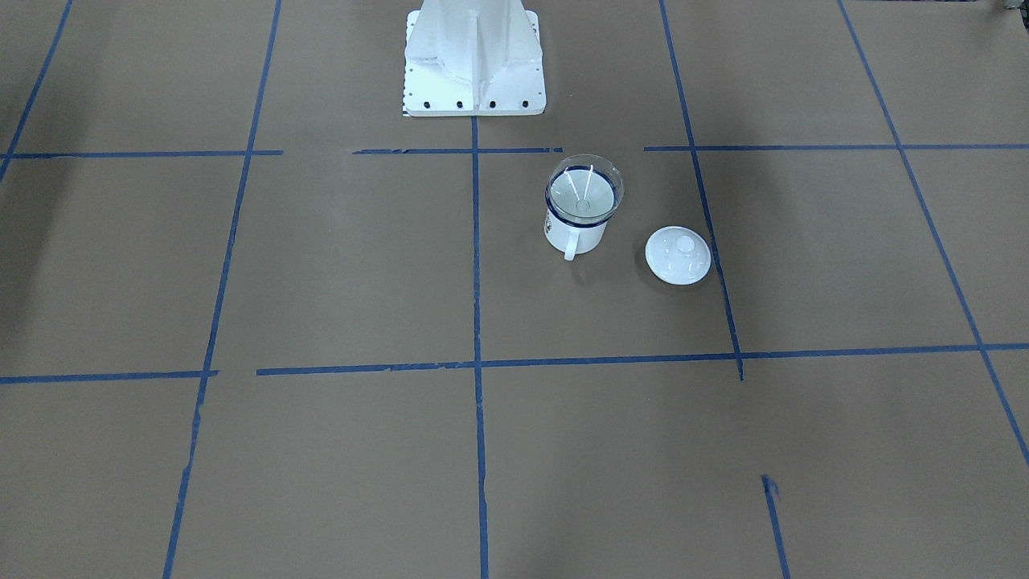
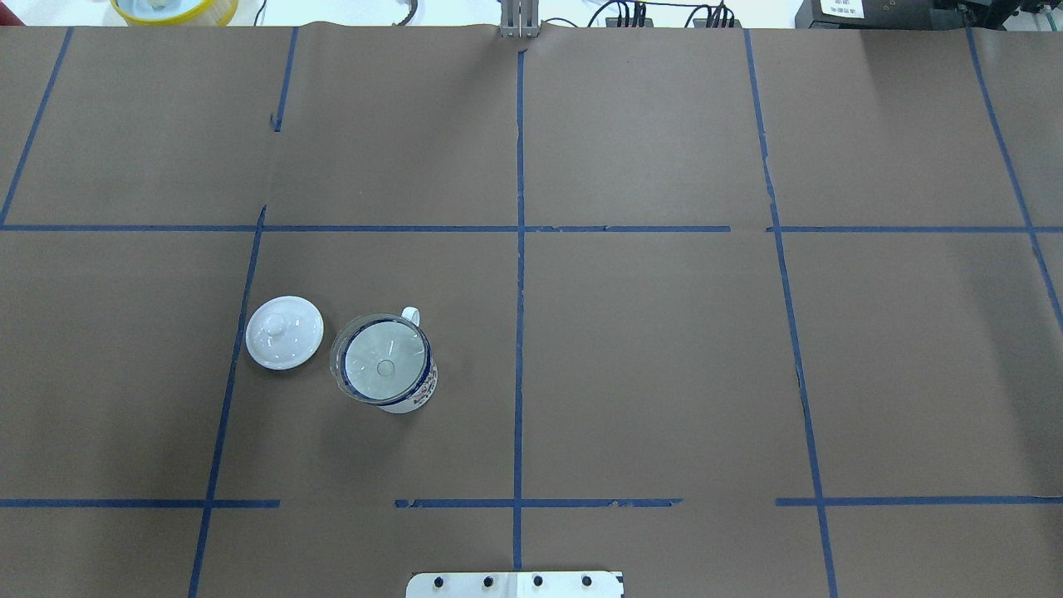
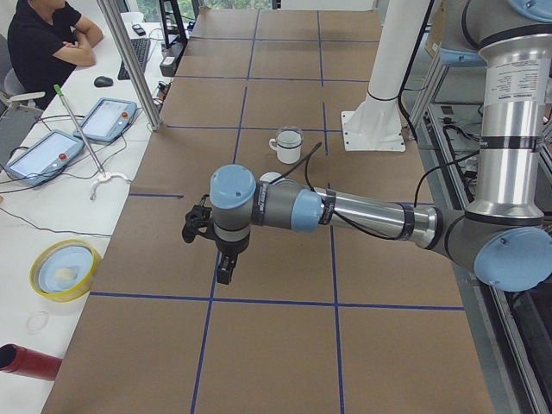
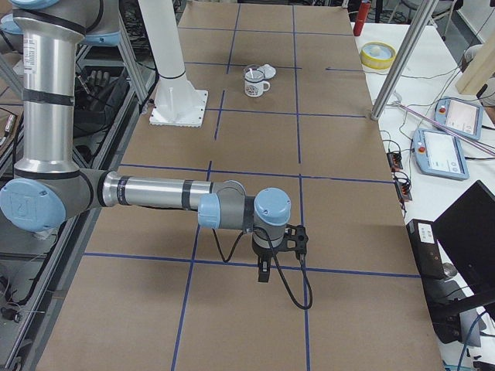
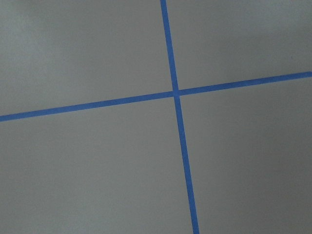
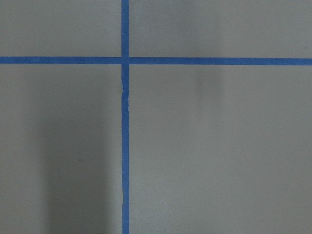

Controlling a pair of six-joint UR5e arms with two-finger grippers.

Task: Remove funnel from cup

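The clear funnel (image 1: 584,193) sits upright in the white mug with a blue rim (image 1: 573,235), handle toward the operators' side. Both show in the overhead view, funnel (image 2: 382,365) in cup (image 2: 422,392), on the robot's left half of the table. The left gripper (image 3: 223,273) shows only in the exterior left view, hanging over the table far from the cup (image 3: 287,145); it is open. The right gripper (image 4: 263,272) shows only in the exterior right view, far from the cup (image 4: 254,83); it is open too.
A round white lid with a knob (image 1: 678,255) lies flat just beside the cup, also in the overhead view (image 2: 284,332). The robot's white base (image 1: 474,72) stands at the table's edge. Blue tape lines cross the brown table. Both wrist views show only table and tape.
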